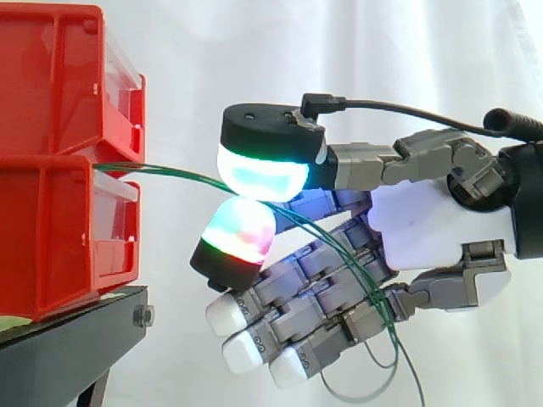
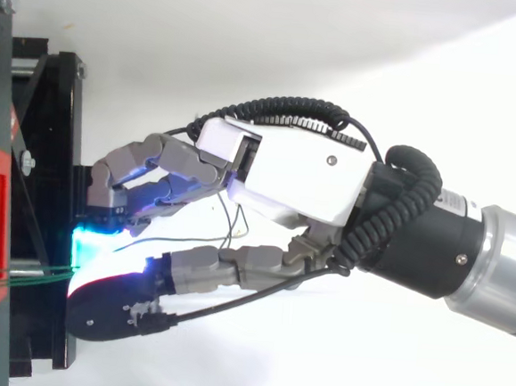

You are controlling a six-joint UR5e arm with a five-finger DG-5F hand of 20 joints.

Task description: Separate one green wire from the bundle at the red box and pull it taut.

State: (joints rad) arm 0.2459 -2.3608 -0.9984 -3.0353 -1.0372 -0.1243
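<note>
Fingers pinch a green wire between two glowing pads, with the others half-curled below. The hand sits just right of the red bins. The wire runs near level from the gap between the bins to the pinch, then droops past the curled fingers. A black stand is under the bins.

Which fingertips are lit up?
The pads pinching the green wire: the top one glows cyan-green, the one under it pink and cyan. The lower pads are plain white.
</note>
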